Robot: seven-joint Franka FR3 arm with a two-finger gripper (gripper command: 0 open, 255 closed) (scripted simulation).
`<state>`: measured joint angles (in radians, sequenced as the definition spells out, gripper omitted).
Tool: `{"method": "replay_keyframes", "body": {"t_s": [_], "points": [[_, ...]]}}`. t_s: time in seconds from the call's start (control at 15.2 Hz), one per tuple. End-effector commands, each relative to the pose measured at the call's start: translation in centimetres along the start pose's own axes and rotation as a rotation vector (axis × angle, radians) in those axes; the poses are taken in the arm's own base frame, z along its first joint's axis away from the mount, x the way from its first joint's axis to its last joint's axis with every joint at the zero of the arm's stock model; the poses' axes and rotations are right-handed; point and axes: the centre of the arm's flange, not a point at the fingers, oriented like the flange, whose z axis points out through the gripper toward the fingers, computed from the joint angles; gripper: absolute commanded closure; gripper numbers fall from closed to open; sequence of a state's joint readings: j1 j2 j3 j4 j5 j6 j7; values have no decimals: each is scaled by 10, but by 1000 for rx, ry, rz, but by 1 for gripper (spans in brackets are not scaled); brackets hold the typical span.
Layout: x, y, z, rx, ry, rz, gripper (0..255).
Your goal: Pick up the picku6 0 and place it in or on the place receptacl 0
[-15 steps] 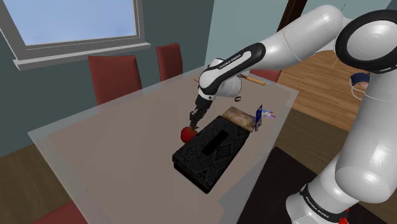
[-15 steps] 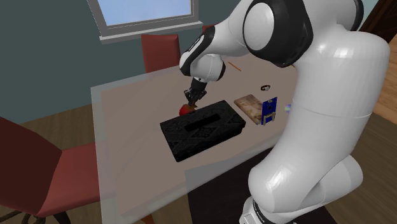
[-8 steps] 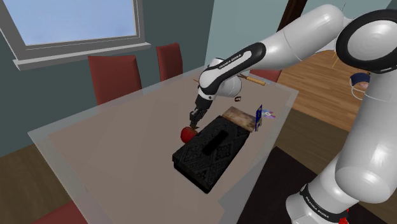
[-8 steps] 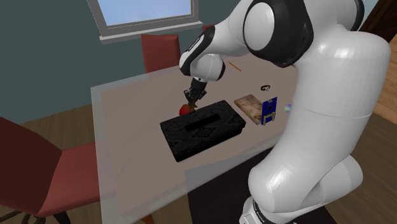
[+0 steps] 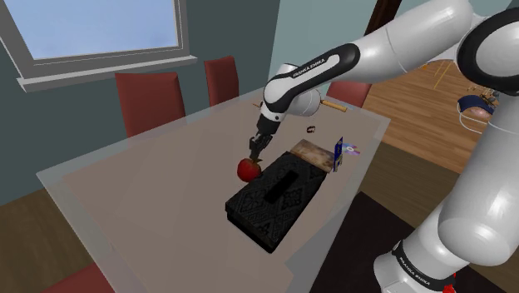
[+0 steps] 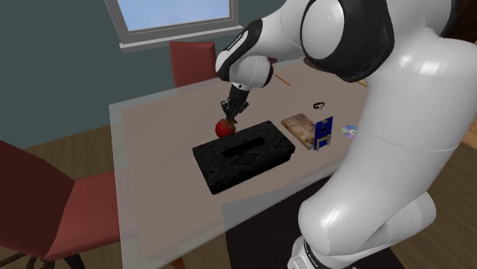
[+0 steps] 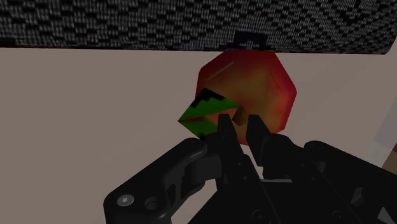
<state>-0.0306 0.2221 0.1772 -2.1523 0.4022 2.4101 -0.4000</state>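
A red apple (image 5: 248,170) with a green leaf hangs just above the table (image 5: 150,191), beside the long edge of a black patterned box (image 5: 274,200). My gripper (image 5: 254,156) comes down from above and is shut on the apple's stem. The second exterior view has the apple (image 6: 223,127) under the gripper (image 6: 228,118), at the far edge of the box (image 6: 243,155). In the wrist view the fingertips (image 7: 225,125) pinch the stem of the apple (image 7: 254,83), with the gripper (image 7: 236,121) close over it and the box (image 7: 191,22) beyond.
A brown board (image 5: 309,151), a small blue upright card (image 5: 337,155) and a dark ring (image 5: 312,128) lie beyond the box. Red chairs (image 5: 150,100) stand at the table's far side, and another chair (image 6: 53,206) at its near corner. A disc (image 6: 349,131) lies near the table edge.
The gripper has risen a little with the apple in it; the apple has come up off the table beside the box. The upper arm has swung higher.
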Motion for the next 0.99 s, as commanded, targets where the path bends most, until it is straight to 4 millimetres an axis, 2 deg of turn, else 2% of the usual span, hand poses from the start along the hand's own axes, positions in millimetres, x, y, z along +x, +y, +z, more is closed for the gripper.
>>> {"method": "replay_keyframes", "body": {"t_s": [0.0,0.92], "points": [[2,-4,-10,0,0,0,255],[10,-25,-80,0,0,0,255]]}}
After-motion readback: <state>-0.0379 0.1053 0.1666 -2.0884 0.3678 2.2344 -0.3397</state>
